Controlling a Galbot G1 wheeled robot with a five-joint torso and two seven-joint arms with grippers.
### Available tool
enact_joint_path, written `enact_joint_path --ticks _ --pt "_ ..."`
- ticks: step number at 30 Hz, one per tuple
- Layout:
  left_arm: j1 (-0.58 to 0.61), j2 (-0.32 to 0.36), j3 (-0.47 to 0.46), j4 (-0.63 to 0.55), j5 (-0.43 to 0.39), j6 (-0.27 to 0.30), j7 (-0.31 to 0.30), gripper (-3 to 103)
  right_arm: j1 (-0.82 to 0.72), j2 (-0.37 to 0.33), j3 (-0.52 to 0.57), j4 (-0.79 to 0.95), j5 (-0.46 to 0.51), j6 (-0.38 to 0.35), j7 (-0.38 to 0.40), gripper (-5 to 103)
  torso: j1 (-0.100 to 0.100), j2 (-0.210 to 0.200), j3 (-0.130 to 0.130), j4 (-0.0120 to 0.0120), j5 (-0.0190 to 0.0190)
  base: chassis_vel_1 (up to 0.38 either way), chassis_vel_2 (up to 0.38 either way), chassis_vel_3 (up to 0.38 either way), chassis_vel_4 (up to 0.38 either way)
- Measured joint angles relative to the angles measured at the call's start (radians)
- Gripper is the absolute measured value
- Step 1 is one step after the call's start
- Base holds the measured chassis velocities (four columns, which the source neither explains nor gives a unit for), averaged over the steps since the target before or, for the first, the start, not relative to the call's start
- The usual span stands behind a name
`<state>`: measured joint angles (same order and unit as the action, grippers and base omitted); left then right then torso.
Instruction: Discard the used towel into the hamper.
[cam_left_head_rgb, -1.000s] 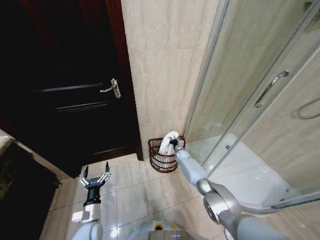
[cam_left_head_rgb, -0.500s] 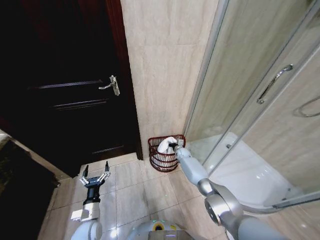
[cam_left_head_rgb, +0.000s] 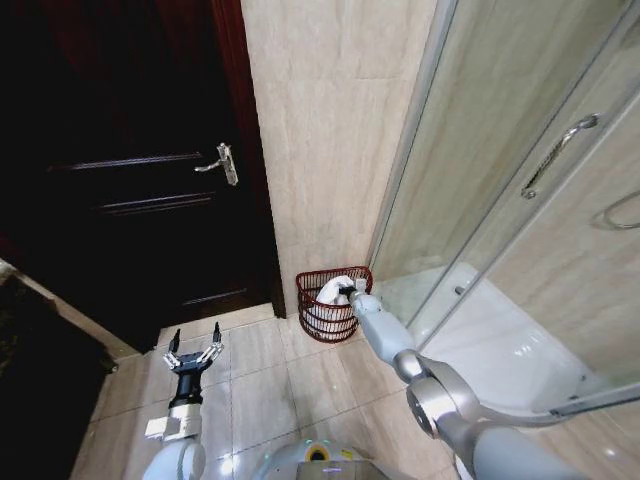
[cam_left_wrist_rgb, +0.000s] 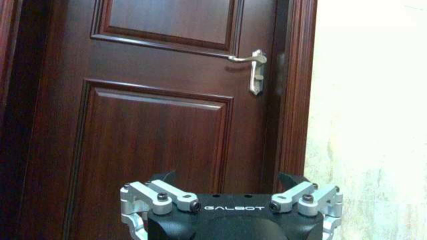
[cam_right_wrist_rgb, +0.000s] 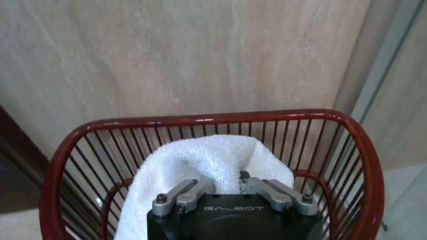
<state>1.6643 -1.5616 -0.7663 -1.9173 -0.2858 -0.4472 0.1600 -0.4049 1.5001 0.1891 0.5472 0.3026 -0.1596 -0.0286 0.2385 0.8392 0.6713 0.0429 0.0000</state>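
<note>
Right, we're at the drop itself: the hamper (cam_left_head_rgb: 333, 305) sits on the floor against the tiled wall, between the dark door (cam_left_head_rgb: 130, 180) and the shower enclosure (cam_left_head_rgb: 500, 200), and the right gripper (cam_left_head_rgb: 347, 292) is down inside its rim with fingers pinched on the white towel (cam_right_wrist_rgb: 200, 160). That towel is bunched in the basket, the 1 thing in it. Next call, I'd say: let go and lift clear. Left gripper (cam_left_head_rgb: 192, 355) hangs spread and empty over the floor tiles.

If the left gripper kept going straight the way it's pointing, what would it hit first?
Probably the dark wooden door: the left gripper faces its lower panel, below the lever handle, with nothing visible between, though the gap is hard to judge.
</note>
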Motion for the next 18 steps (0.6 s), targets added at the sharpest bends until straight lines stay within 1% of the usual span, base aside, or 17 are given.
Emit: enact_joint_path --ticks 1,2,3,4,5,6,8,9,11,12,14,15,18 --pt "0.0 0.0 0.0 0.0 0.0 0.0 0.0 100 0.0 0.0 0.0 0.0 0.0 0.0 0.0 14 0.0 0.0 0.0 0.0 0.0 0.0 0.0 0.0 0.0" --pt "0.001 -0.001 -0.001 -0.002 0.0 0.0 0.0 100 -0.002 -0.003 0.0 0.009 -0.011 -0.018 -0.006 19 -0.003 -0.006 -0.003 0.0 0.0 0.0 0.0 0.0 0.0" --pt "0.002 -0.001 -0.002 -0.004 0.0 0.0 0.0 100 -0.007 -0.008 0.0 0.029 -0.015 -0.052 -0.012 24 -0.006 -0.013 -0.007 0.0 0.0 0.0 0.0 0.0 0.0" --pt "0.002 -0.001 -0.002 -0.004 0.0 0.0 0.0 100 -0.007 -0.008 0.0 0.029 -0.015 -0.052 -0.012 24 -0.006 -0.013 -0.007 0.0 0.0 0.0 0.0 0.0 0.0" --pt "0.002 -0.002 -0.002 -0.005 0.0 0.0 0.0 100 -0.013 -0.011 0.0 0.046 -0.015 -0.083 -0.016 30 -0.009 -0.019 -0.011 -0.0001 0.0 0.0 0.0 0.0 0.0" --pt "0.002 -0.004 -0.002 -0.006 0.0 0.0 -0.001 100 -0.016 -0.014 0.0 0.057 -0.016 -0.098 -0.017 30 -0.011 -0.025 -0.013 0.0 0.0 0.0 0.0 0.0 0.0" --pt "0.003 -0.007 -0.002 -0.006 0.0 -0.001 -0.001 100 -0.022 -0.019 0.0 0.079 -0.016 -0.124 -0.017 41 -0.016 -0.035 -0.018 0.0 0.0001 0.0 0.0 0.0 0.0" --pt "0.003 -0.007 -0.002 -0.006 0.0 -0.001 -0.001 100 -0.022 -0.019 0.0 0.079 -0.016 -0.124 -0.017 41 -0.016 -0.035 -0.018 0.0 0.0001 0.0 0.0 0.0 0.0" --pt "0.004 -0.012 -0.002 -0.008 0.0 -0.003 -0.002 100 -0.026 -0.029 0.001 0.117 -0.016 -0.186 -0.016 51 -0.022 -0.049 -0.026 0.0 0.0002 0.0 0.0 0.0 0.0" --pt "0.004 -0.012 -0.002 -0.008 0.0 -0.003 -0.002 100 -0.026 -0.029 0.001 0.117 -0.016 -0.186 -0.016 51 -0.022 -0.049 -0.026 0.0 0.0002 0.0 0.0 0.0 0.0" --pt "0.007 -0.015 -0.002 -0.009 0.0 -0.005 -0.002 100 -0.03 -0.045 0.002 0.157 -0.018 -0.239 -0.011 62 -0.028 -0.063 -0.034 -0.0001 0.0001 0.0 0.0 0.0 0.0" --pt "0.007 -0.015 -0.002 -0.009 0.0 -0.005 -0.002 100 -0.03 -0.045 0.002 0.157 -0.018 -0.239 -0.011 62 -0.028 -0.063 -0.034 -0.0001 0.0001 0.0 0.0 0.0 0.0" --pt "0.009 -0.016 -0.002 -0.013 0.0 -0.006 -0.002 100 -0.04 -0.064 0.007 0.217 -0.02 -0.279 0.029 79 -0.035 -0.079 -0.043 0.0 0.0002 0.0 0.0 0.0 0.0"
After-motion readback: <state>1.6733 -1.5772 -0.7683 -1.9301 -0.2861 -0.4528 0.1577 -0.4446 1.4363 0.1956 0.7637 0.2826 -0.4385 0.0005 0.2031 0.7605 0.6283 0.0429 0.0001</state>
